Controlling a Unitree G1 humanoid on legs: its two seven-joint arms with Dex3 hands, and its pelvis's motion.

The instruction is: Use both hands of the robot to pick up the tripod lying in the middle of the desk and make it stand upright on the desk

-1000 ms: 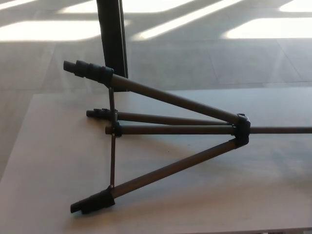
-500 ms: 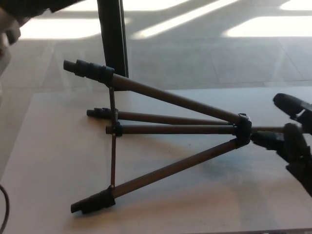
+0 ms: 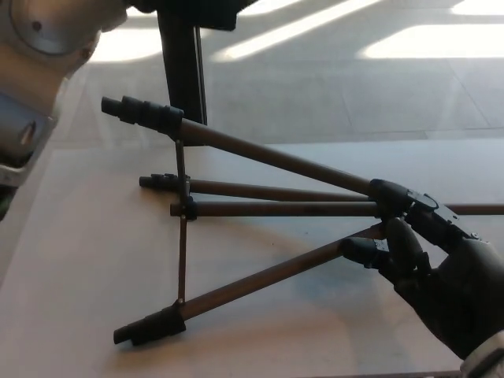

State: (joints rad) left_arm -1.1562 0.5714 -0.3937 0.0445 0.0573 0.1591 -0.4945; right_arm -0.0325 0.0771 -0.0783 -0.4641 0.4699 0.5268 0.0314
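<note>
The tripod (image 3: 276,209) lies on its side in the middle of the pale desk (image 3: 79,260), its three brown legs spread towards the left and its black feet at the left ends. Its centre column runs off the right edge. My right hand (image 3: 441,268) comes in from the lower right and is open. Its fingers (image 3: 394,195) reach over the black hub where the legs meet, and its thumb (image 3: 361,252) lies by the near leg. My left forearm (image 3: 39,55), grey and silver, fills the top left corner. A black shape at the top edge (image 3: 197,12) may be my left hand, cut off.
A dark upright post (image 3: 183,75) stands behind the desk's far edge, close to the tripod's raised far foot (image 3: 142,112). Sunlit floor lies beyond. The desk's left edge slants near my left arm.
My right hand has moved left from the right edge and now reaches over the tripod's hub. My left arm has come further into the top left corner. The tripod has not moved.
</note>
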